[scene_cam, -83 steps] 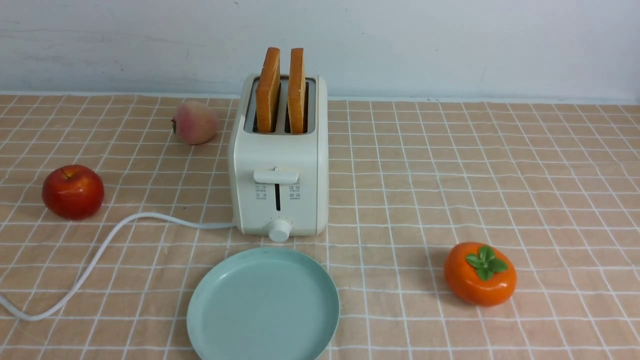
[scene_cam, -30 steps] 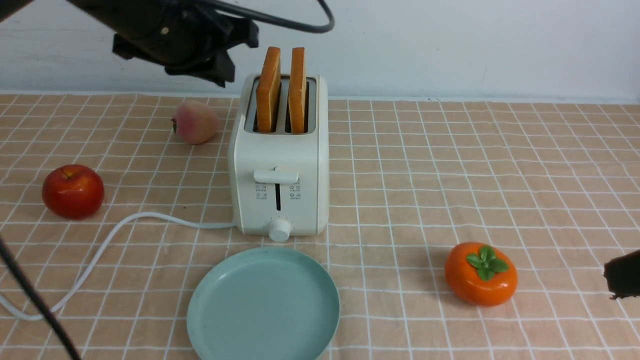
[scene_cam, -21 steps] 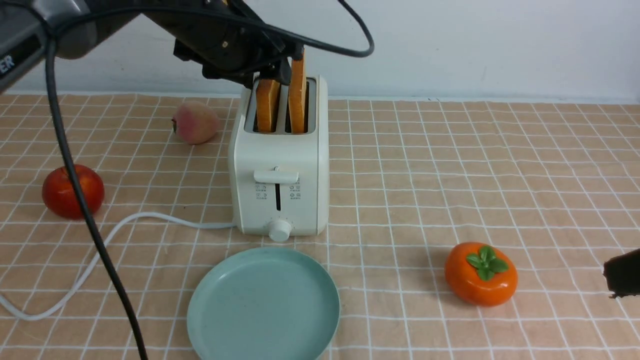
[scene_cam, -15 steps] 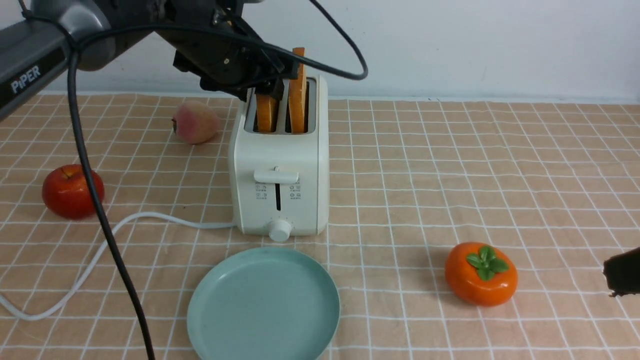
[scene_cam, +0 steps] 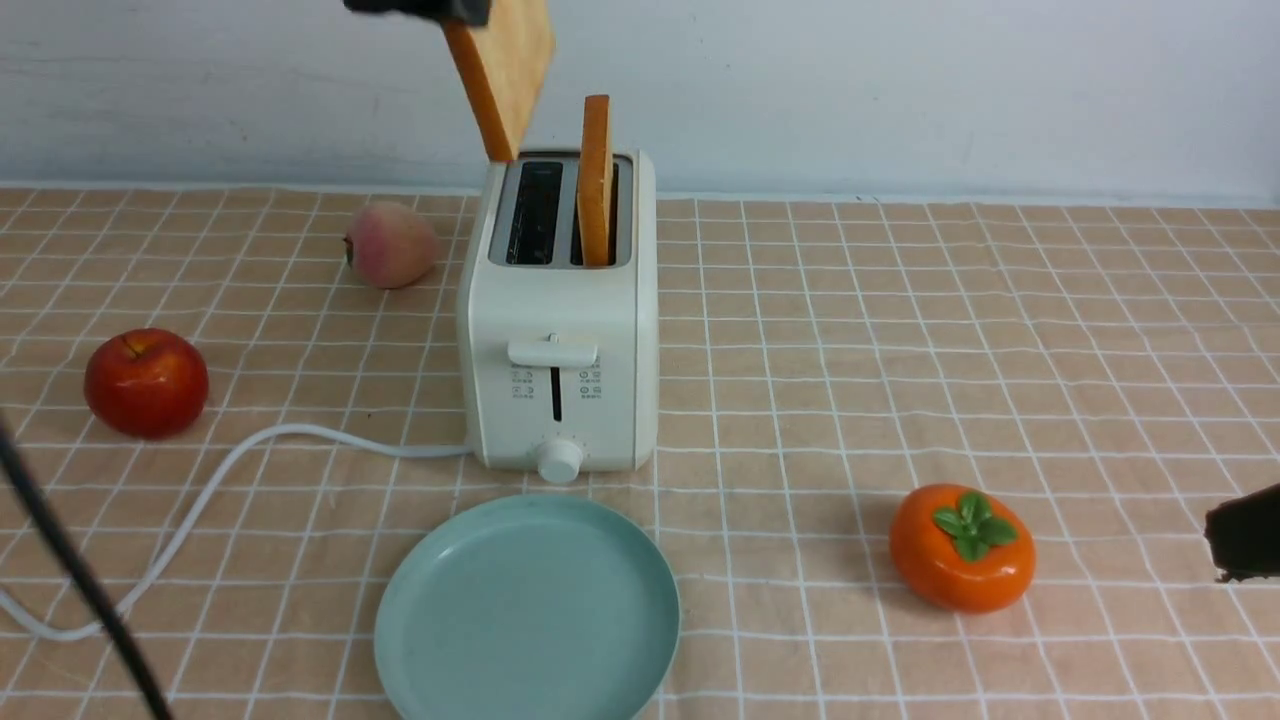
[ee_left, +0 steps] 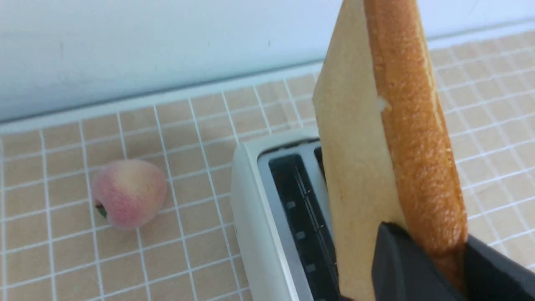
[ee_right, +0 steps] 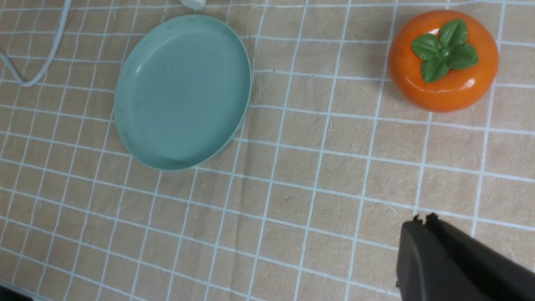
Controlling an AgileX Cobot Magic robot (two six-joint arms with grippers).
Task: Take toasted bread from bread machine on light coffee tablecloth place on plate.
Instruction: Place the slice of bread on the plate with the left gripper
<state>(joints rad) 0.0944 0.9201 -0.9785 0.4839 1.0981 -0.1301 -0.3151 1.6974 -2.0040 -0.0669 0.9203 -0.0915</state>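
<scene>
Left wrist view: left pincer point(ee_left: 434, 255) clamps toasted bread point(ee_left: 359, 146).

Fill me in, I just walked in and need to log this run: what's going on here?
The left hand is clamped on one slice of toast and holds it in the air, tilted, clear above the bread machine, whose left slot is empty. The second slice stands in the right slot. The plate in front of the machine has nothing on it yet. The right hand is shut and idle, low on the right near the persimmon.
</scene>
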